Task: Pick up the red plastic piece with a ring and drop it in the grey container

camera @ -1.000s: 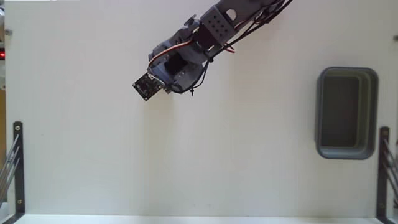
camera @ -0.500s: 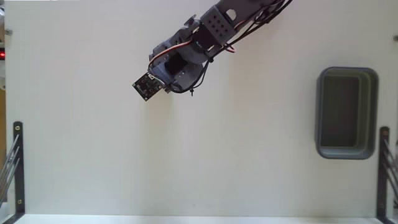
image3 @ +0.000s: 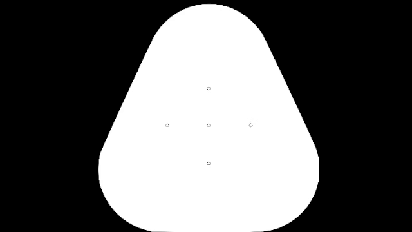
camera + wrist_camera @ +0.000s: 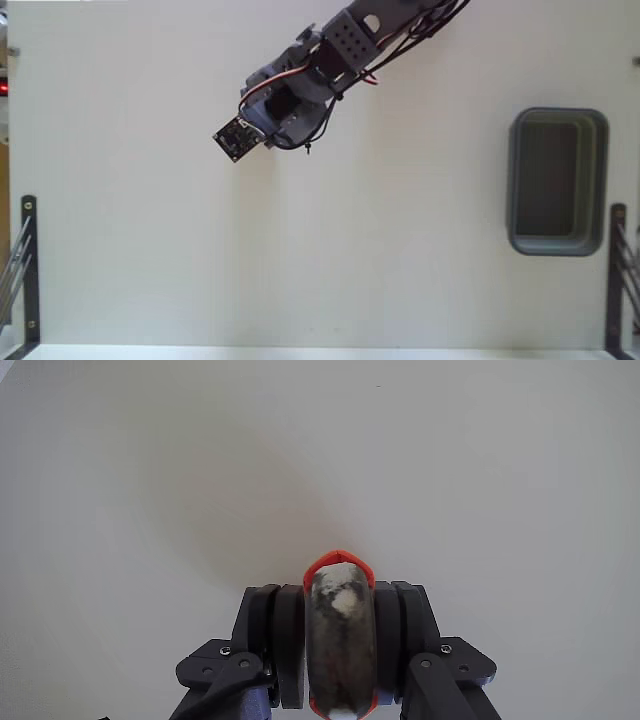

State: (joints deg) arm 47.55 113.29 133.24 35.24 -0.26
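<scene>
In the wrist view my gripper (image 4: 338, 600) is shut, its two dark jaws pressed against a smudged grey part edged in orange-red. That orange-red edge is the red plastic piece (image 4: 337, 557), peeking out at the top between the jaws; its ring cannot be made out. In the fixed view the gripper (image 4: 283, 122) hangs over the upper middle of the white table, and the arm hides the red piece. The grey container (image 4: 557, 182) stands far off at the right edge, with nothing showing inside it.
White tabletop (image 4: 320, 260) spreads below and between the arm and the container. Black metal brackets stand at the lower left (image 4: 27, 265) and lower right (image 4: 616, 275) edges. The arm's cables run off the top of the view.
</scene>
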